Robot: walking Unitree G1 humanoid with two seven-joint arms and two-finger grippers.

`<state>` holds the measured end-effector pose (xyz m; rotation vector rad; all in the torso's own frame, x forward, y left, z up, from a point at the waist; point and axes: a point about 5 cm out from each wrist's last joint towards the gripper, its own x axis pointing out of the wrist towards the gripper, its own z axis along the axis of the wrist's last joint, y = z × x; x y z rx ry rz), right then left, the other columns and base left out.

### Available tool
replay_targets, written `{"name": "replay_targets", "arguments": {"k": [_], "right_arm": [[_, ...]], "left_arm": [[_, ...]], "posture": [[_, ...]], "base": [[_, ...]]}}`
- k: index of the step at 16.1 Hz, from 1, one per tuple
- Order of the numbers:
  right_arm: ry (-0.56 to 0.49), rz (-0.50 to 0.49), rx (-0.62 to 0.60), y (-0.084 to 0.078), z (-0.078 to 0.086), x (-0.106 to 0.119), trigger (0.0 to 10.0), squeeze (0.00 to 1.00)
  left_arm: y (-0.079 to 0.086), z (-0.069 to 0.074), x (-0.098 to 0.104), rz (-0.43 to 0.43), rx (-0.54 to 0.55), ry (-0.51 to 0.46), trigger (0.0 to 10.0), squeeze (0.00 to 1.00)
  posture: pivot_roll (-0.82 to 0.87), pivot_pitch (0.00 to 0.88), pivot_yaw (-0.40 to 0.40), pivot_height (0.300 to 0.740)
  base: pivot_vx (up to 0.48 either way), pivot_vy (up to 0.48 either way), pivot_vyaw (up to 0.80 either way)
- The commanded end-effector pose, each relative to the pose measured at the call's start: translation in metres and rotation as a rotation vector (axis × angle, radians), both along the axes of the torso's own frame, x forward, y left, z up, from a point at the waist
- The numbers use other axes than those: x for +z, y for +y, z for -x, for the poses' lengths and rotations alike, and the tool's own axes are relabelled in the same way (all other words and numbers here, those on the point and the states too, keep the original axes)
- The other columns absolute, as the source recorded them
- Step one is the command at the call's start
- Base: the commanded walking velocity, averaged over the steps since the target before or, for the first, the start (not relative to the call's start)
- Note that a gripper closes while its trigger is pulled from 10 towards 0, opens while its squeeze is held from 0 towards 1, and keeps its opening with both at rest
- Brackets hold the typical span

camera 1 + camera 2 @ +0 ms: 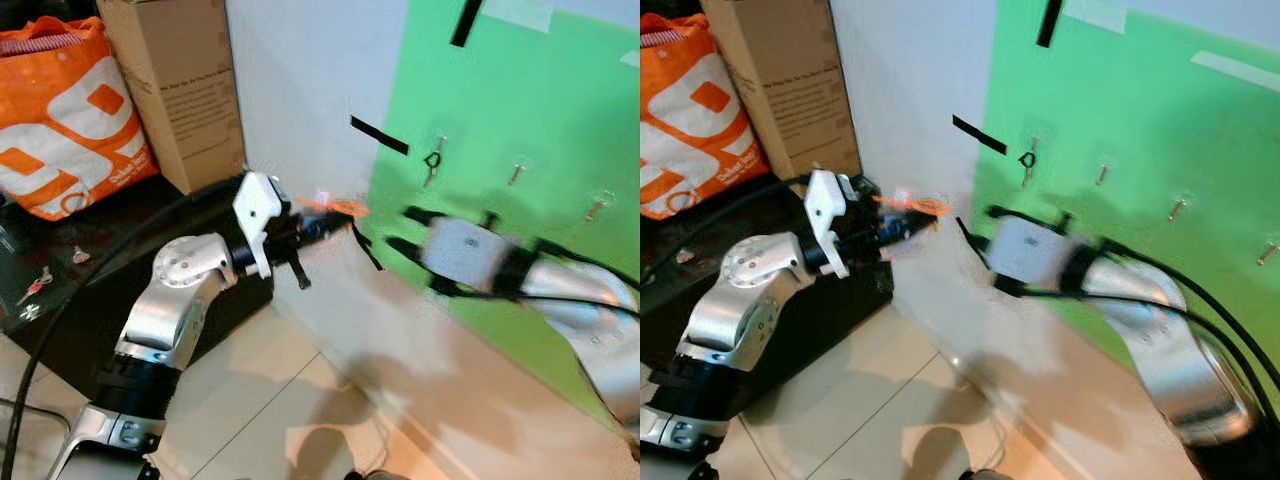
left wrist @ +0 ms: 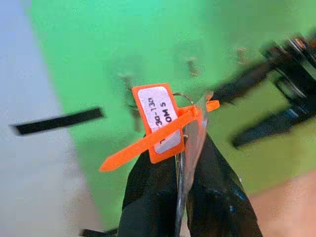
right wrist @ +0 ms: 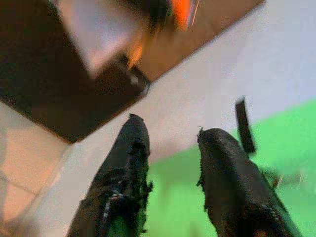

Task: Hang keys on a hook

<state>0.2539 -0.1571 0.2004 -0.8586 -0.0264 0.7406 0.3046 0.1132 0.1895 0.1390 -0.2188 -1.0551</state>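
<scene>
- An orange key tag (image 2: 159, 123) with a white label is pinched between the two closed fingers of the left gripper (image 2: 181, 154); a thin metal ring (image 2: 183, 98) is seen behind the tag, and an orange strap sticks out to one side.
- The keys themselves cannot be made out; that part is blurred.
- In the head views the tag (image 1: 335, 208) is held out in the air, near the left edge of the green board (image 1: 540, 100) but not touching it.
- Small hooks are fixed in a row on the board; the leftmost hook (image 1: 438, 143) already carries a dark ring with a key (image 1: 431, 165). Three more hooks (image 1: 518, 168) are seen to its right.
- The right gripper (image 3: 168, 143) is held with its fingers spread apart and nothing between them, in front of the board below the hooks.
- Black tape strips (image 1: 379, 135) are stuck at the board's edge.
- An orange bag (image 1: 60, 110) and a carton (image 1: 180, 80) are placed on a dark cabinet (image 1: 90, 300) to the left; loose keys (image 1: 35, 288) lie on it.
</scene>
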Motion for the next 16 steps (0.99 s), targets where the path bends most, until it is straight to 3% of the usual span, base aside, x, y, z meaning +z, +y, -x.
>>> {"name": "replay_targets", "arguments": {"k": [1,2,3,6,8,11,16], "right_arm": [[0.001,-0.016,-0.034,-0.005,0.002,0.0,10.0,1.0],[0.024,-0.033,-0.056,-0.008,0.004,-0.008,10.0,1.0],[0.057,-0.044,-0.079,-0.009,0.008,-0.02,10.0,1.0],[0.089,-0.142,-0.124,-0.004,0.011,-0.035,10.0,1.0],[0.112,-0.239,-0.177,0.001,0.012,-0.047,10.0,1.0],[0.159,-0.311,-0.239,0.002,0.015,-0.064,10.0,1.0],[0.177,-0.351,-0.287,0.004,0.015,-0.075,10.0,1.0]], "left_arm": [[0.001,-0.001,0.008,-0.011,0.035,-0.071,1.8,0.0],[0.0,-0.002,0.008,-0.02,0.067,-0.106,2.6,0.0],[-0.001,-0.003,0.01,-0.005,0.107,-0.147,0.0,0.0],[-0.005,-0.005,0.01,-0.03,0.244,-0.263,0.0,0.0],[-0.003,-0.006,0.006,-0.076,0.404,-0.375,0.0,0.0],[0.004,-0.005,0.005,-0.089,0.57,-0.454,0.0,0.0],[0.006,-0.003,0.0,-0.113,0.614,-0.497,0.0,0.0]], "posture": [[-0.12,0.0,-0.017,0.74],[-0.12,0.0,-0.015,0.74],[-0.12,0.0,-0.012,0.74],[-0.12,0.0,-0.015,0.74],[-0.11,0.0,-0.019,0.74],[-0.11,0.0,-0.032,0.74],[-0.1,0.0,-0.042,0.74]], "base": [[0.0,0.0,0.0],[0.0,0.0,0.0],[0.0,0.0,0.0],[0.0,0.0,0.0],[0.0,0.0,0.0],[0.0,0.0,0.0],[0.0,0.0,0.0]]}}
